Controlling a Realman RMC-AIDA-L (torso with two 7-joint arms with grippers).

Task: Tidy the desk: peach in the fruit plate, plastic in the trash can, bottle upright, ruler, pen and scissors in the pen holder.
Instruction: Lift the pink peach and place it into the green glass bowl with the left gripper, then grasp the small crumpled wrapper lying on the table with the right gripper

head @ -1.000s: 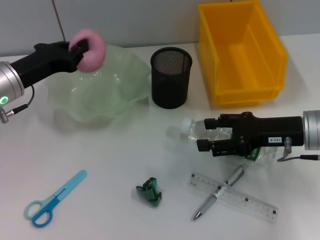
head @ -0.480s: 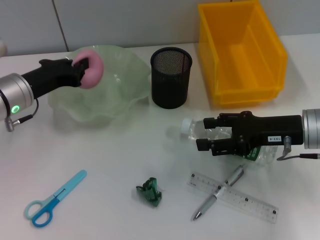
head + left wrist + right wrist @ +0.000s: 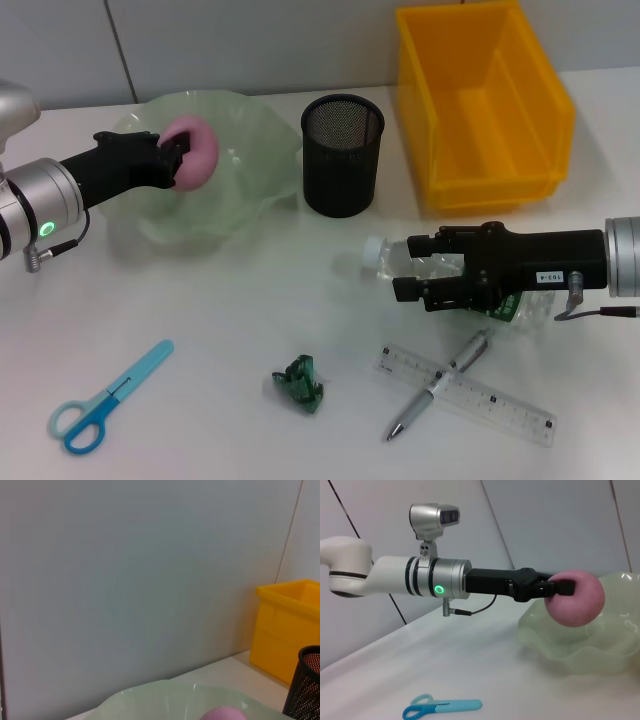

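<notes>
My left gripper (image 3: 182, 158) is shut on the pink peach (image 3: 201, 150), holding it low inside the pale green glass fruit plate (image 3: 240, 205). From the right wrist view the peach (image 3: 576, 605) hangs just over the plate (image 3: 580, 647). My right gripper (image 3: 420, 270) is closed around the clear bottle (image 3: 535, 308), which lies on its side. The ruler (image 3: 500, 402) and the pen (image 3: 432, 392) lie crossed in front of it. Green crumpled plastic (image 3: 300, 384) sits near the front centre, and the blue scissors (image 3: 105, 401) are at the front left. The black mesh pen holder (image 3: 342, 155) stands upright.
The yellow bin (image 3: 480, 100) stands at the back right, beside the pen holder. A grey wall runs behind the table. In the left wrist view the plate rim (image 3: 165, 692), the top of the peach (image 3: 225, 713), the yellow bin (image 3: 285, 630) and the pen holder (image 3: 306, 680) show.
My left gripper has brought the peach down, from above the plate into the bowl. The right gripper and the bottle have not moved.
</notes>
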